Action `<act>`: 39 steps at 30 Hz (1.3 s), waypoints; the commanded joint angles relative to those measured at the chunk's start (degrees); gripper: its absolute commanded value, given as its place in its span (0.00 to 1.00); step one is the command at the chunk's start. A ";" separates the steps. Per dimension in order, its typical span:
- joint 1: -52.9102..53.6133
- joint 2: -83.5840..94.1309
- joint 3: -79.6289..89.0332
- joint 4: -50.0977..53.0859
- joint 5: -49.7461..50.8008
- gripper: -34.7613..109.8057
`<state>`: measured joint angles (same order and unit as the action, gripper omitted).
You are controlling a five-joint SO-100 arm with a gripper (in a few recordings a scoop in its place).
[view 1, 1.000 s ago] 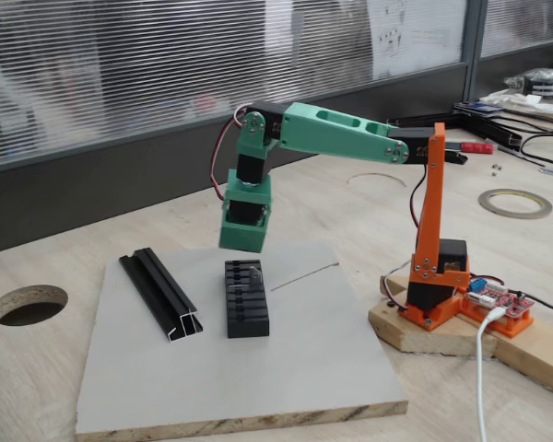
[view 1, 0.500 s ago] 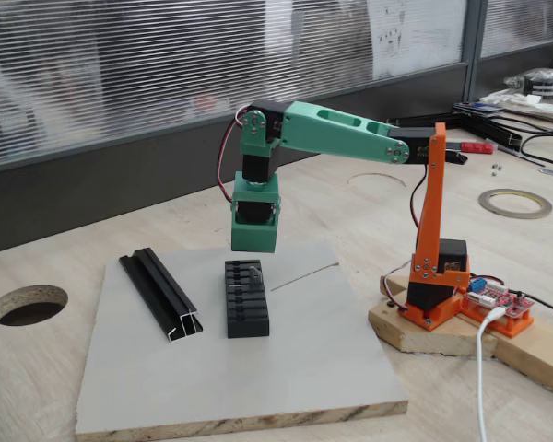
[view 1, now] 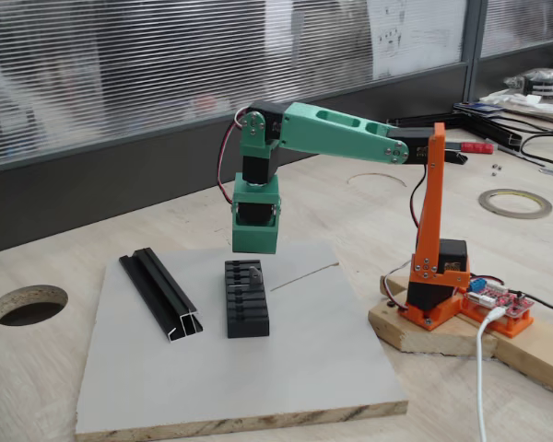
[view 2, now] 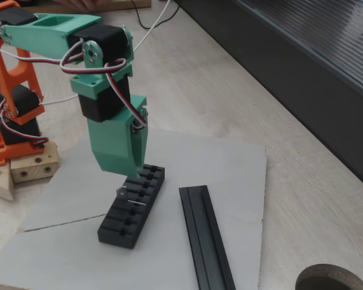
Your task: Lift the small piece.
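Wood table (view 1: pixel 350 212), ribbed window panels (view 1: pixel 166 64), grey board (view 1: pixel 295 359)

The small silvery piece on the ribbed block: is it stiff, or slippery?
The small piece looks thin, flat, metallic: probably stiff and light. Standing upright in the black ribbed block, it may slip, but offers an edge to pinch.

A small 3D-printed robot arm (view 1: pixel 336 129) with mint-green links, an orange upright and base, and black servo blocks at the joints. Red, white and black wires loop beside them. The green gripper (view 2: pixel 126 158) is a tapered wedge.
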<state>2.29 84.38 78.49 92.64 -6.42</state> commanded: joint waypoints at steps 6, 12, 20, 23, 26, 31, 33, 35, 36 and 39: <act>0.26 0.97 0.18 0.79 -0.70 0.27; 0.00 1.41 0.18 0.79 -0.70 0.27; 0.09 1.58 0.18 0.79 -0.70 0.32; 0.26 1.58 0.18 0.79 -1.05 0.36; 0.44 1.58 0.18 0.79 -1.14 0.40; 0.44 1.58 0.18 0.79 -1.23 0.42; 0.44 1.58 -0.18 0.79 -1.32 0.42; 0.44 1.58 -0.18 0.79 -1.32 0.42; 0.44 1.58 0.09 0.79 -1.32 0.42; 0.53 1.49 0.18 0.79 -0.79 0.42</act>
<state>2.37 84.38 78.49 92.64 -6.42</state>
